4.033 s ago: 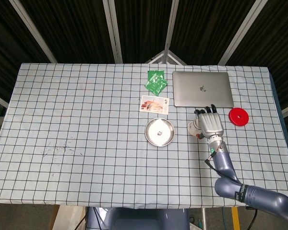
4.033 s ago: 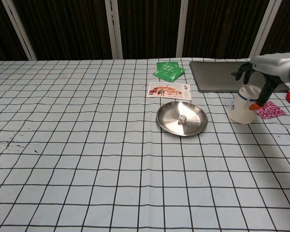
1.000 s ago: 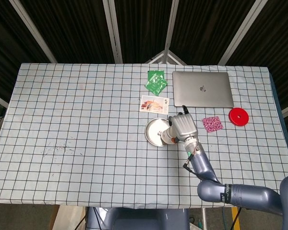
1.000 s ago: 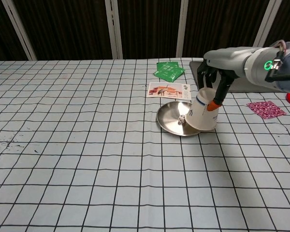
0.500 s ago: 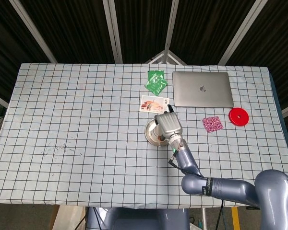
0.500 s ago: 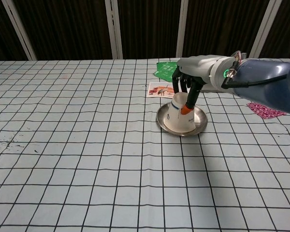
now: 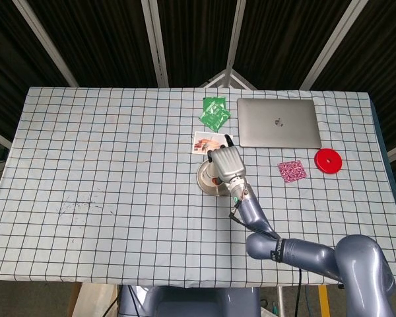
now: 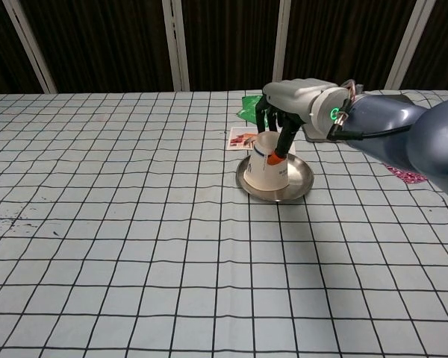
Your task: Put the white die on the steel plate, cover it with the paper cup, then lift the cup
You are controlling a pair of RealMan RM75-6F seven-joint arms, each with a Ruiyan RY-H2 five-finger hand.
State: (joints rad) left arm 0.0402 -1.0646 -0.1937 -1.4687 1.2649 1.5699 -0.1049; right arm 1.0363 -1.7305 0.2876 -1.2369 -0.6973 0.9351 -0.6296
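A white paper cup point(image 8: 267, 165) stands upside down on the steel plate point(image 8: 299, 179), toward its left side. My right hand point(image 8: 282, 113) grips the cup from above, fingers wrapped round its upturned base. In the head view the right hand point(image 7: 225, 164) covers part of the cup and of the steel plate point(image 7: 204, 183). The white die is hidden from both views. My left hand shows in neither view.
A picture card point(image 8: 240, 136) and green packets point(image 7: 214, 111) lie just behind the plate. A grey laptop point(image 7: 278, 123), a pink patterned square point(image 7: 292, 171) and a red disc point(image 7: 328, 160) are to the right. The checked cloth covers the table.
My right hand carried the cup from the right onto the plate and set it down mouth-first; plate and cup have shifted slightly left. The die, seen earlier on the plate, no longer shows.
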